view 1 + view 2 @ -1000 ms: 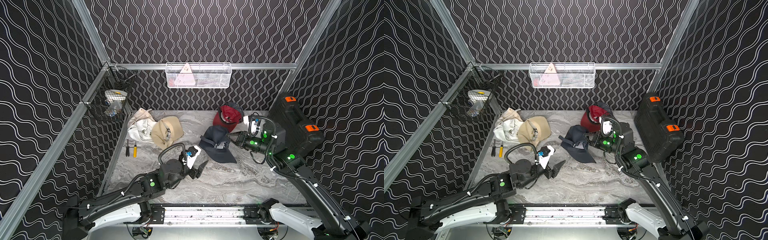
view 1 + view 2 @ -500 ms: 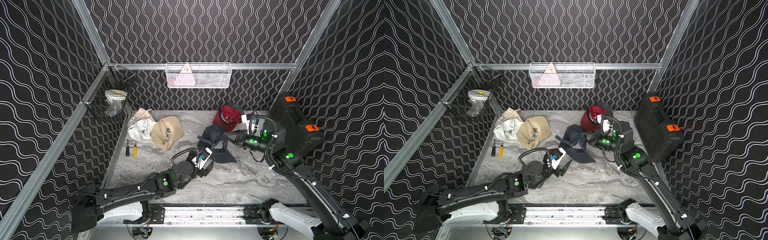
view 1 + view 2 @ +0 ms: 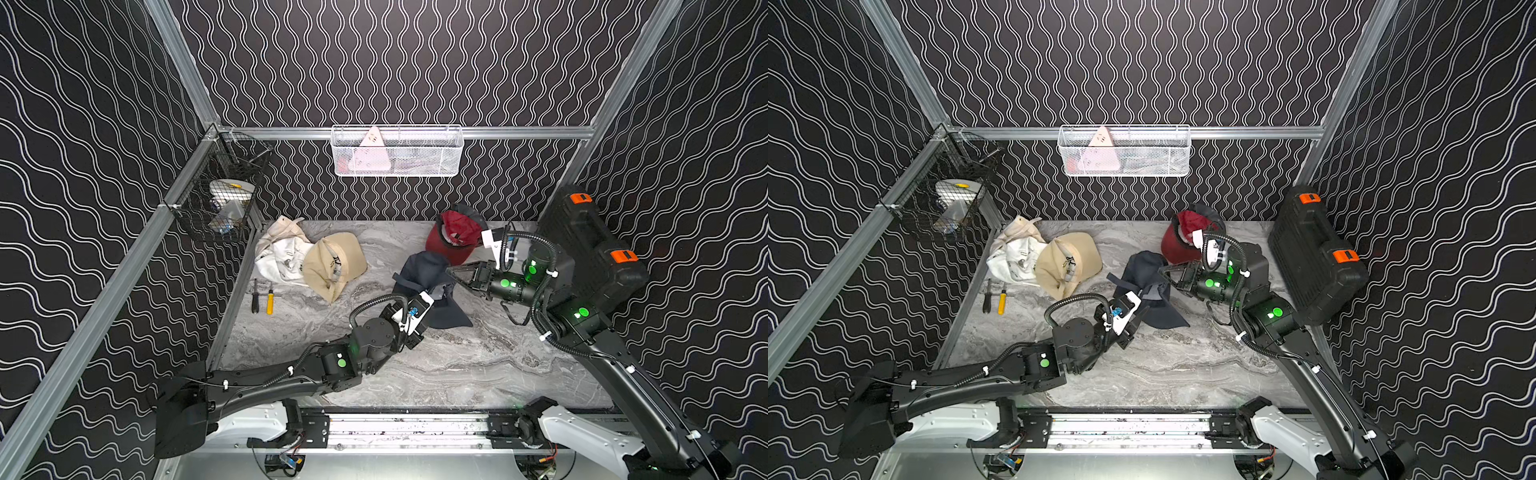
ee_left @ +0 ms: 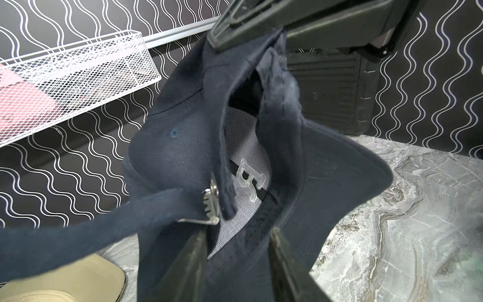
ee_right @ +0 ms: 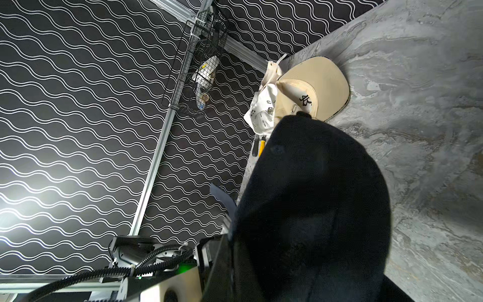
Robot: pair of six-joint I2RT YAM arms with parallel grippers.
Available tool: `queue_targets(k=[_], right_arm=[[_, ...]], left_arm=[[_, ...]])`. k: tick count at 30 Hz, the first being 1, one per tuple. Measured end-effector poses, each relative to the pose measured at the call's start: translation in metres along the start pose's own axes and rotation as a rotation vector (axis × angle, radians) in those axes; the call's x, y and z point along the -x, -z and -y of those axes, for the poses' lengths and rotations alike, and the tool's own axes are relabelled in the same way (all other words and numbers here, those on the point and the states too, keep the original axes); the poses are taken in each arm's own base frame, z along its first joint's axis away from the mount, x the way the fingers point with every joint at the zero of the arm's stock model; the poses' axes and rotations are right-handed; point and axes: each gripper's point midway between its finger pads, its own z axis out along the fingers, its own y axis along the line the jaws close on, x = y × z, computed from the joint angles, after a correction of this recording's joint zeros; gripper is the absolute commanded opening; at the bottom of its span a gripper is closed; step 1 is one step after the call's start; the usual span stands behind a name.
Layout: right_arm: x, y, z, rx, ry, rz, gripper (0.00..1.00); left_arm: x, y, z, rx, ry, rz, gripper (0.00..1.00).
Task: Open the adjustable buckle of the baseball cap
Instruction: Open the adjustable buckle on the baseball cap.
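a blue cap (image 3: 428,270) hangs between two robot arms, up over the table (image 3: 457,374).
the right gripper (image 3: 453,271) is pinched tight on the back edge of the blue cap and holds it up, near the red cap (image 3: 449,237). i cannot tell if the brim touches the table. the left gripper (image 4: 237,235) is right at the open back of the cap, and its two fingers (image 4: 193,261) are apart, not squeezing anything. the shiny metal buckle (image 4: 211,201) sits just at the tip of one finger, and its little teeth show. the blue strap (image 4: 104,230) runs out of the buckle to the side. the tan cap (image 3: 332,266) lies on the table, well apart.
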Motion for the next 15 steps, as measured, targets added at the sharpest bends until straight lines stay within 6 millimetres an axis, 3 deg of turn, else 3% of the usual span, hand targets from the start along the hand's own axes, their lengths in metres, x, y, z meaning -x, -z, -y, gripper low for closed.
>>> queue_targets(k=[4, 15], right_arm=[[-0.0009, 0.0015, -0.0014, 0.005, 0.002, -0.001, 0.0], [-0.0039, -0.0001, 0.0032, 0.005, -0.003, -0.005, 0.0]], left_arm=[[-0.0005, -0.0012, 0.0008, 0.0, -0.003, 0.001, 0.24], [0.0059, -0.0036, 0.001, 0.003, -0.016, 0.021, 0.16]])
